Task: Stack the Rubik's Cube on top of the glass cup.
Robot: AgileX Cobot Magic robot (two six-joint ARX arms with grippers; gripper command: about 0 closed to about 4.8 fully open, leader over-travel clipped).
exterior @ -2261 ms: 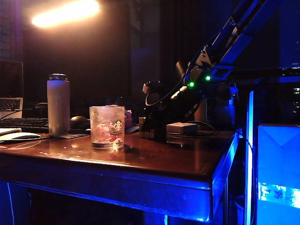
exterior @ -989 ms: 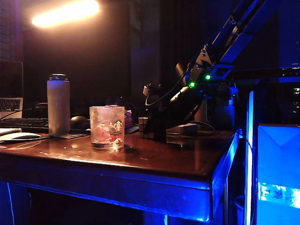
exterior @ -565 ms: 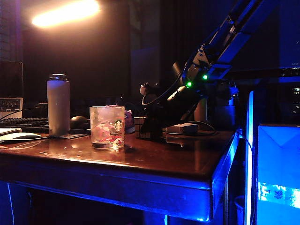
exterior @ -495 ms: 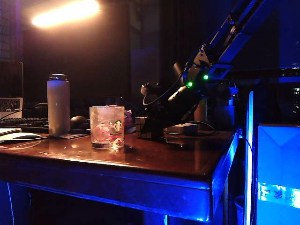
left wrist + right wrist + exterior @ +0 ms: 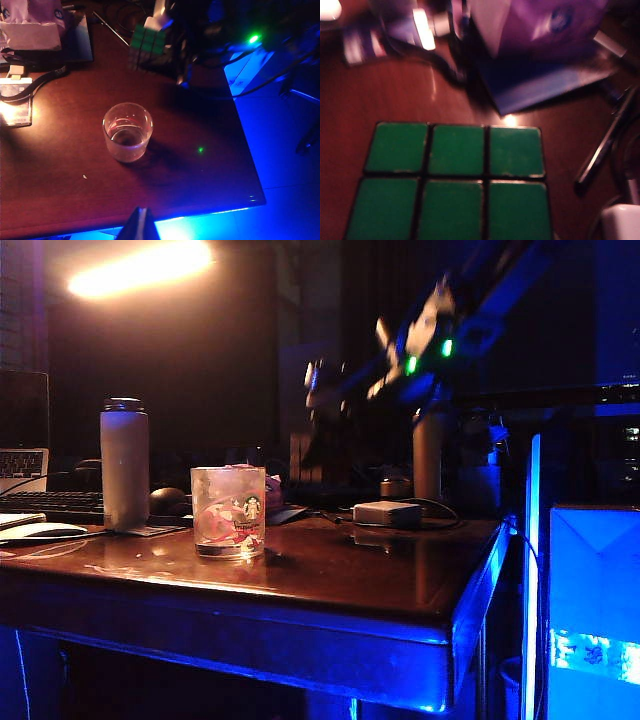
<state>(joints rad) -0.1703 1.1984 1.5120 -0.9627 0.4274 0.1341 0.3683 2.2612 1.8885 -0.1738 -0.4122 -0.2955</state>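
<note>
step: we read this as the carry phase; the Rubik's Cube (image 5: 146, 44) is off the table (image 5: 60, 150) and up in the air, not yet over the glass cup (image 5: 127, 131).
right claw: right claw (image 5: 318, 390) is raised above the far part of the table, blurred in the exterior view. The cube's green face fills its wrist view (image 5: 455, 180), so we judge it closed on the cube, jaws part-way apart around it.
left claw: left claw (image 5: 140, 225), only a dark tip shows at the frame edge; it is shut on nothing. It hangs on the near side of the cup, apart from it.
cup: upright, mouth clear, off to one side of the right claw and nearer the table's front edge.
next: we think the right claw must travel over the cup, centre the cube on the rim, lower level, then let go.
risk: the cube looks slightly narrower than the cup, so an off-centre drop could tip it in.
</note>
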